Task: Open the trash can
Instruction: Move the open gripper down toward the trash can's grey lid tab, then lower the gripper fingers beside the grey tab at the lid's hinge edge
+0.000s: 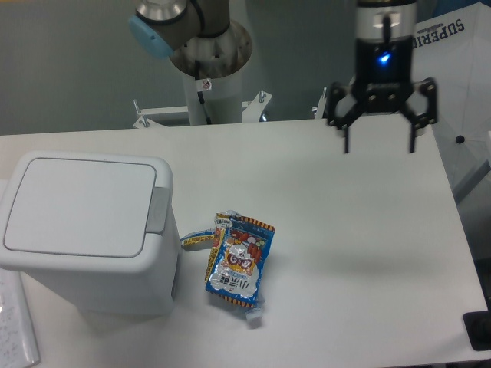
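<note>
Progress: nothing done yet; the trash can (86,230) sits at the worktop's (345,230) left with its lid flat and shut.
My gripper (380,146): jaws apart, holding nothing, hanging well right of the can.
Left: reach the grey tab (159,208) and press.
Writing: "SUPERI…" on white sheet (453,46); snack packet (239,262) print unreadable.

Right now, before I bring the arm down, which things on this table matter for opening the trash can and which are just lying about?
Belongs to the job:
- trash can, lid shut
- its grey push tab on the lid's right edge
- gripper, open, hovering far right of the can

Just lying about:
- snack packets beside the can
- white sheet at the table's left edge
</note>
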Controlling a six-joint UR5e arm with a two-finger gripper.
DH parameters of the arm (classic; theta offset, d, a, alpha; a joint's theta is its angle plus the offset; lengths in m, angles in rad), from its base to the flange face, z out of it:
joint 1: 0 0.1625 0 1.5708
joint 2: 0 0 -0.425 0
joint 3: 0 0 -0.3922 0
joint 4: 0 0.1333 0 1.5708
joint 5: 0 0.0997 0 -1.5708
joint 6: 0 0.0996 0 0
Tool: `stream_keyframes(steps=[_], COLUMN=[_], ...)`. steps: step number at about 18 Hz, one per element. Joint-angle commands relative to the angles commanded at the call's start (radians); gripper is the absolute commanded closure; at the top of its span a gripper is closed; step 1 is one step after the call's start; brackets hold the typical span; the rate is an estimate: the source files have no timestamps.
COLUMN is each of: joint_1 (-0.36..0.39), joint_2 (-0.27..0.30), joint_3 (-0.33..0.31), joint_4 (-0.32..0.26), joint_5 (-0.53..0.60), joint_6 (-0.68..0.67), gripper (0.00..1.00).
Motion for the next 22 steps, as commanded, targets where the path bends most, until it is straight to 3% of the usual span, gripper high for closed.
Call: stream_keyframes(steps=[7, 14, 22], joint_1=[-0.098, -0.134, -0.204], joint_2=[-0.012, -0.029, -0.040], joint_3=[0.009, 0.005, 0.000], joint_4=[0.000, 0.006, 0.006], joint_5=[-0.009, -0.087, -0.089], joint_6=[-0.293, -0.485, -0.523], gripper=[0.00, 0.00, 0.00])
